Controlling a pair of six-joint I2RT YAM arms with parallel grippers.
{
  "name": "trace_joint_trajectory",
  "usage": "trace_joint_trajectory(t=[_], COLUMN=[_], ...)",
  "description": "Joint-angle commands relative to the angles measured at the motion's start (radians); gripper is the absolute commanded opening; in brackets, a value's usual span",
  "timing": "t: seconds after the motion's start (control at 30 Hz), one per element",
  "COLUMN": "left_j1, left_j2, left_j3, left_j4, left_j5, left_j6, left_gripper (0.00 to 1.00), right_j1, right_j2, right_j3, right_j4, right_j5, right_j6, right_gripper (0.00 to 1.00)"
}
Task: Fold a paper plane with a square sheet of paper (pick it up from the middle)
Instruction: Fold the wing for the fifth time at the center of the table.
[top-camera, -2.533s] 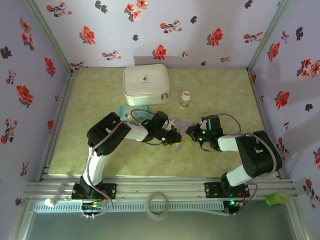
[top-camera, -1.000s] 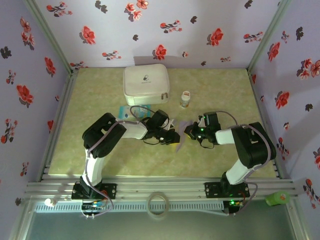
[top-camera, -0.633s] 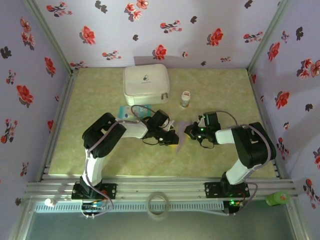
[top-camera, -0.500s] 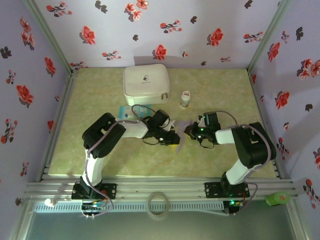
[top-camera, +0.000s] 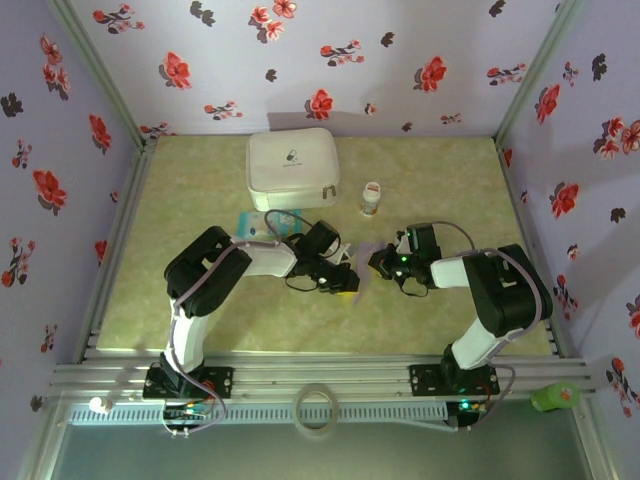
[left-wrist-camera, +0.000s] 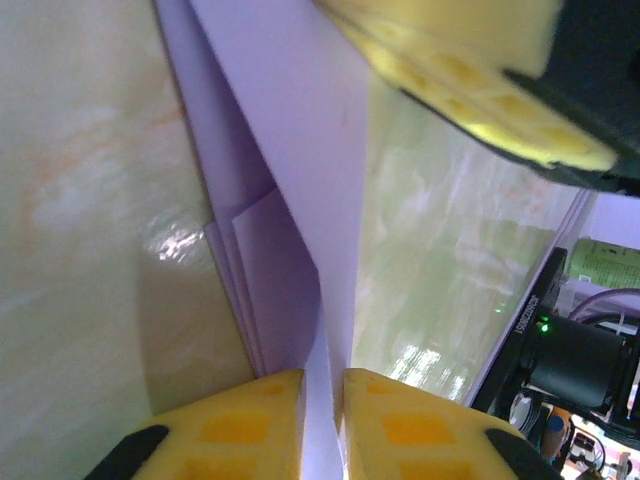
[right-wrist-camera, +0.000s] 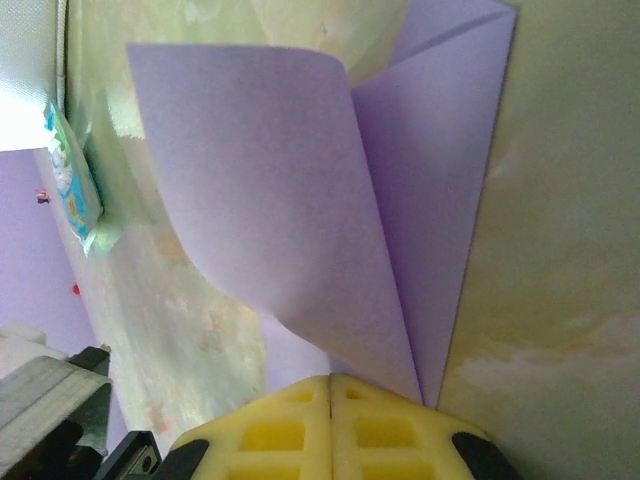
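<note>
The lavender sheet of paper (right-wrist-camera: 280, 200), already partly folded into layered flaps, is held near the middle of the table (top-camera: 200, 180), well apart from the white zip case (top-camera: 292, 168) by the far edge. It is pinched from the right side only. The left gripper (left-wrist-camera: 322, 415) is slightly open with the folded layers loosely between its pads. The right gripper (right-wrist-camera: 330, 410) is pressed fully together on one edge, and one flap is seen curling loosely beyond it. The paper is judged to be very light, limp, easily creased or torn, and liable to slip from the pads. Hold is best taken on the stacked layers close to the centre crease, where it is judged stiffest, not on a loose flap.
</note>
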Motion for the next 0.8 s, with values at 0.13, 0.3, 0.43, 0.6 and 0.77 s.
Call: trace_joint_trajectory(t=[0.13,0.3,0.43,0.6,0.77], left_j1=[-0.018,-0.023,-0.027,-0.030,-0.032], left_j2=[-0.008,-0.024,-0.022,-0.021,-0.014], left_j3=[0.012,0.011,0.013,0.015,0.026], left_j4=[-0.100,-0.130,-0.143,-0.164,-0.193], left_j5=[0.008,-0.013,-0.016,-0.030,-0.042], left_j6=[0.052,0.069,0.077,0.088,0.106], left_gripper=[0.15,0.23,0.24,0.23,0.18], right_j1=[-0.005,-0.006,-0.005,-0.005,-0.005], right_j2=[0.026,0.028,0.029,0.033,0.033], right_j3=[-0.017,-0.017,-0.017,-0.017,-0.019], right_j4=[-0.119,-0.118,-0.120,-0.119,-0.118], right_j5=[0.089,0.091,0.090,0.090,0.090], right_j6=[-0.032,-0.031,-0.032,-0.033,-0.033], right_gripper=[0.06,0.06,0.06,0.06,0.06])
